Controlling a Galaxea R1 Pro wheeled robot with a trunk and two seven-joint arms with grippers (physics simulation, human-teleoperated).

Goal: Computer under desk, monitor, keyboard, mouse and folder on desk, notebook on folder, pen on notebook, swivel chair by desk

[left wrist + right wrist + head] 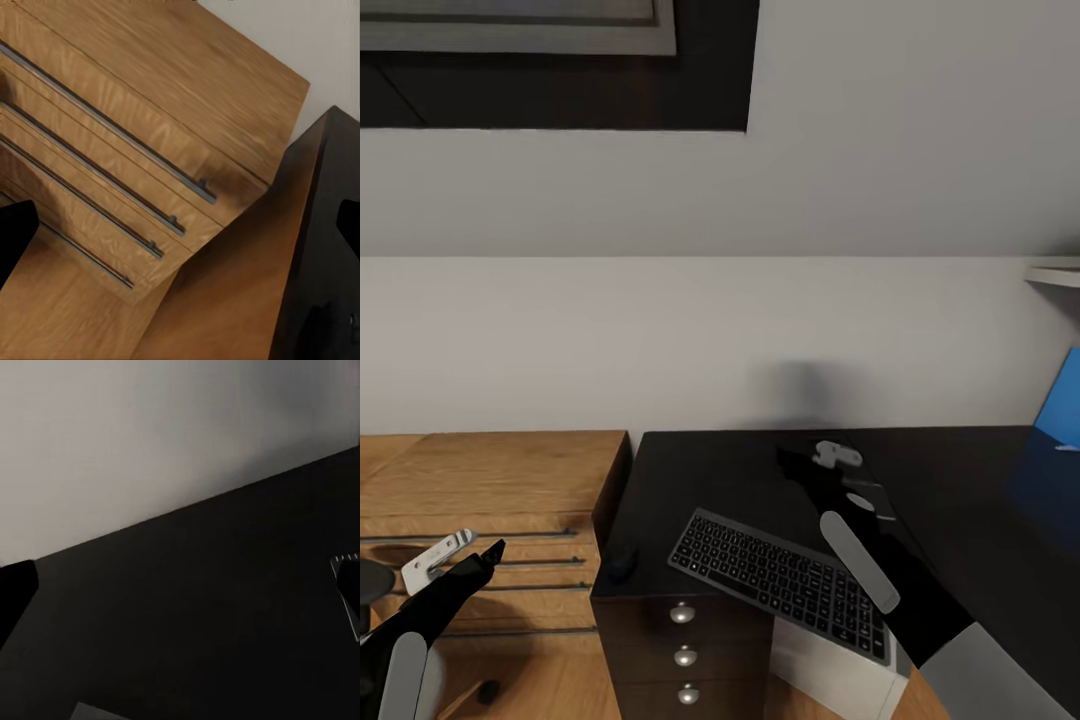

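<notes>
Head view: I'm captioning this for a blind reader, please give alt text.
A grey keyboard lies angled on the glossy black desk, a dark mouse at its left. The right arm reaches over the desk; a wooden dresser stands left.

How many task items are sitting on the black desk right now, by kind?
Keyboard: 1, lying near the front edge of the desk.
Mouse: 1, at the desk's front left corner, apart from the keyboard.
Blue flat object: 1, at the far right; it is cut off by the frame, so I cannot tell what it is.
Notebook: 1, by the right gripper.
Total: 4
</notes>
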